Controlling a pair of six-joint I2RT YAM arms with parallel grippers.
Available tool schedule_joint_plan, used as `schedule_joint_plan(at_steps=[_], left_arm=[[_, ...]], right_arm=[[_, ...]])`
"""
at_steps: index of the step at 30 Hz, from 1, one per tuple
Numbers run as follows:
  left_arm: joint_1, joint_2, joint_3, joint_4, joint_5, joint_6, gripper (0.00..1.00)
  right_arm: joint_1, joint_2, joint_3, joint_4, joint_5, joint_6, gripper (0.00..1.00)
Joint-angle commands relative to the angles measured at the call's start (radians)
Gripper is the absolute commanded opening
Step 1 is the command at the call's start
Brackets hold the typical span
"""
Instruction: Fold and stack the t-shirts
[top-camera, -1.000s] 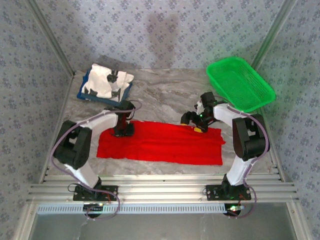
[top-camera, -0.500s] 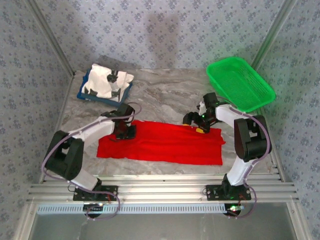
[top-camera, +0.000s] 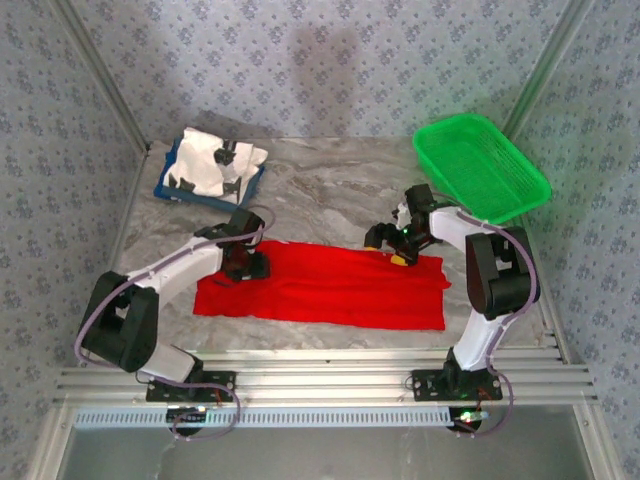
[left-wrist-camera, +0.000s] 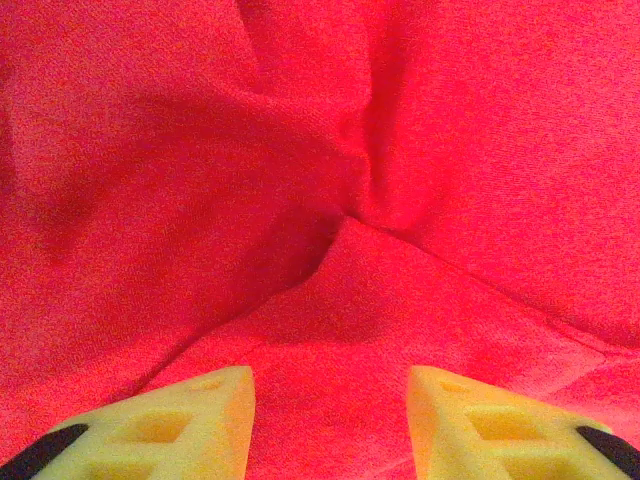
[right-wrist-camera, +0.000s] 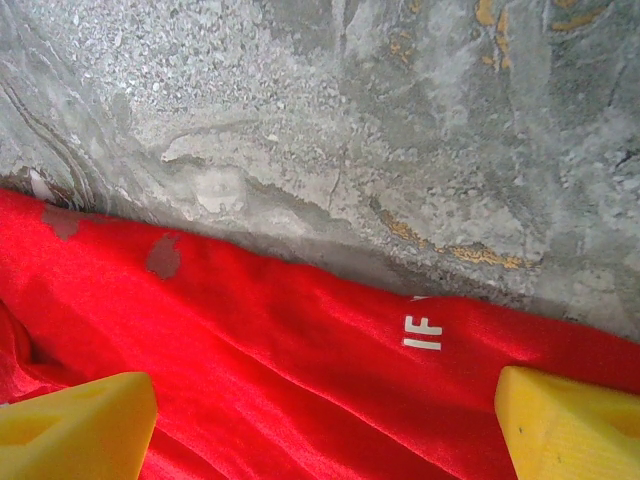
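Surface (top-camera: 330, 190) held red shirt (top-camera: 320, 290); left gripper (top-camera: 245, 265) at 10, right gripper (top-camera: 395, 250) at 2, both agape & empty; might grab 1 layer only.

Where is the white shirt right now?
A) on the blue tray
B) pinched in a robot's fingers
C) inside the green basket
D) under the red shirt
A: the white shirt lies bunched up on the blue tray at the far left, well away from the green basket.
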Motion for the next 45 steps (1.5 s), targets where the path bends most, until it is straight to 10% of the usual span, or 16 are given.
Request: schedule_joint_plan(at_steps=[1,17,26,45], left_arm=[[0.006,0.039,0.047,-0.018,-0.029,0.028,0.44],[0.006,0.163,0.131,-0.014,-0.046,0.088,0.26],[0.005,0.121,0.122,-0.043,-0.027,0.096,0.0],[-0.144,-0.126,-0.044,-0.103,0.009,-0.104,0.0]], right_arm=[[-0.001,0.011,0.024,-0.018,-0.022,-0.021,0.9],[-0.002,-0.015,-0.007,-0.01,-0.016,-0.016,0.9],[-0.005,-0.006,-0.002,0.0,-0.014,-0.007,0.9],[-0.004,0.033,0.053,-0.015,-0.025,-0.012,0.91]])
